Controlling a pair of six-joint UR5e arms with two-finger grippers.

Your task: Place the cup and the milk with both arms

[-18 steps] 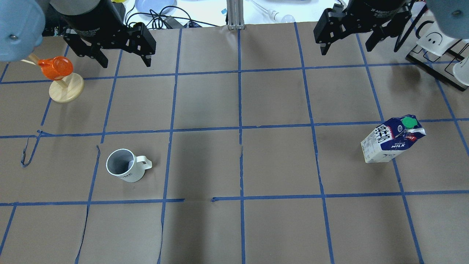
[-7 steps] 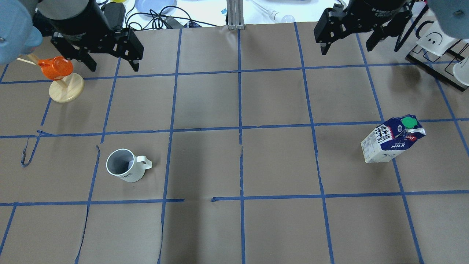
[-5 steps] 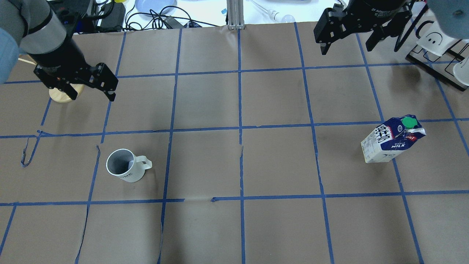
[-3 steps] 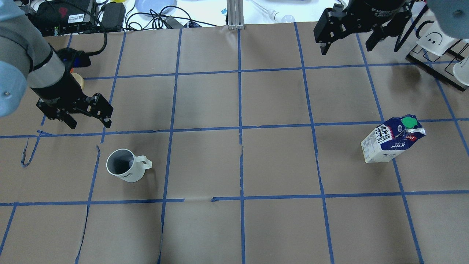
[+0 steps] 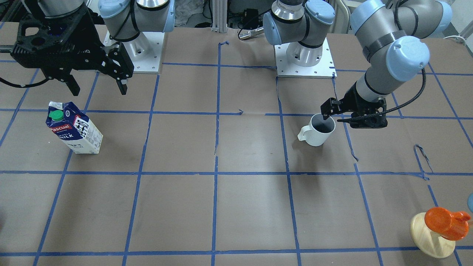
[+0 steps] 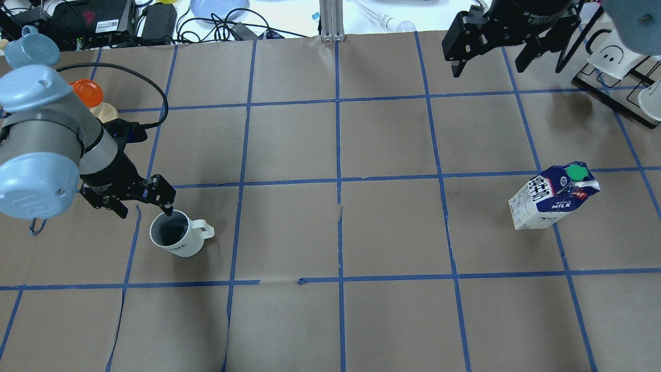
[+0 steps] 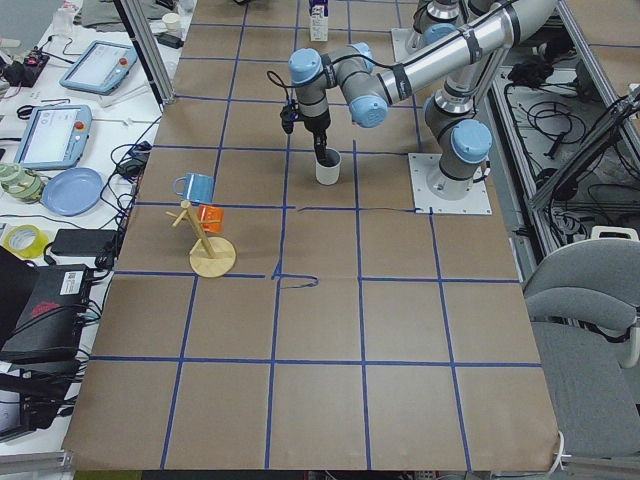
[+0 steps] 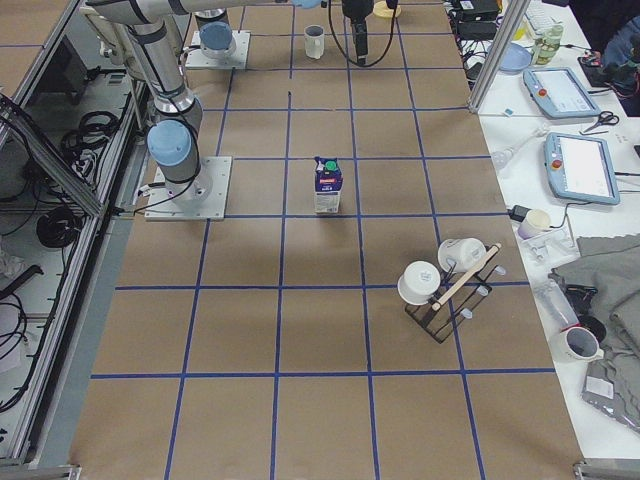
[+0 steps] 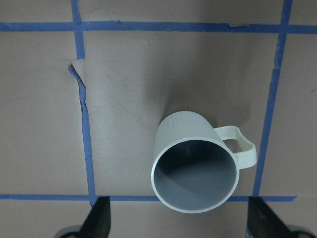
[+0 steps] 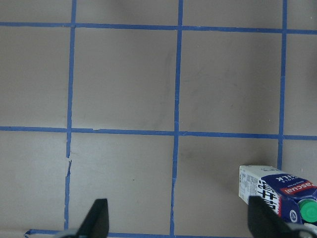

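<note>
The cup (image 6: 175, 235) stands upright on the table (image 6: 392, 227), on the robot's left side, with its handle turned toward the table's middle. It looks like glazed ceramic: stiff, a bit slick, likely to chip if knocked or dropped, and light enough for one gripper. The ribbed wall offers the best hold, either across the body clear of the handle, or with one finger inside the rim and one outside. Dark letters low on its side read "OME"; the start is out of sight. The left gripper (image 6: 145, 209) is still higher than the cup, jaws spread wide with nothing between them. In the wrist view the cup's mouth sits just ahead of the fingertips (image 9: 100, 218). From the front one finger overlaps the rim, though it does not touch

The milk (image 6: 552, 199) stands well apart on the robot's right side, green cap up, gable crumpled. A carton is probably light and its board gives under a squeeze, so the flat sides below the gable are the place to clamp, gently. It reads "WHOLE MILK", and the red band "Pascual". The right gripper (image 6: 488, 64) hangs high near the far edge, wide open and empty, well away from the milk

Beyond the left arm an orange cup (image 6: 87, 92) hangs on a wooden stand
</note>
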